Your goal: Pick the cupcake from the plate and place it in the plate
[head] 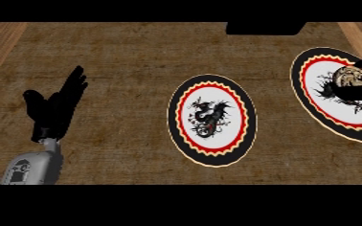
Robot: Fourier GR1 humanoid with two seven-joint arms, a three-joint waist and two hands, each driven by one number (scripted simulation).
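A tan cupcake [346,78] sits on the right plate [311,100], a white plate with a red and black rim that the view's right edge cuts off. A black shape, seemingly my right hand [351,94], comes in from the right edge just below the cupcake and touches it; how it stands around the cupcake is hidden. A second plate [185,139] of the same pattern, with a dragon figure, lies at the counter's middle and has nothing on it. My left hand [55,106] rests open at the far left, fingers up, well away from both plates.
A black block [263,28] stands at the counter's back edge, right of centre. Lighter wooden strips [8,36] border the brown counter top at the left and right back corners.
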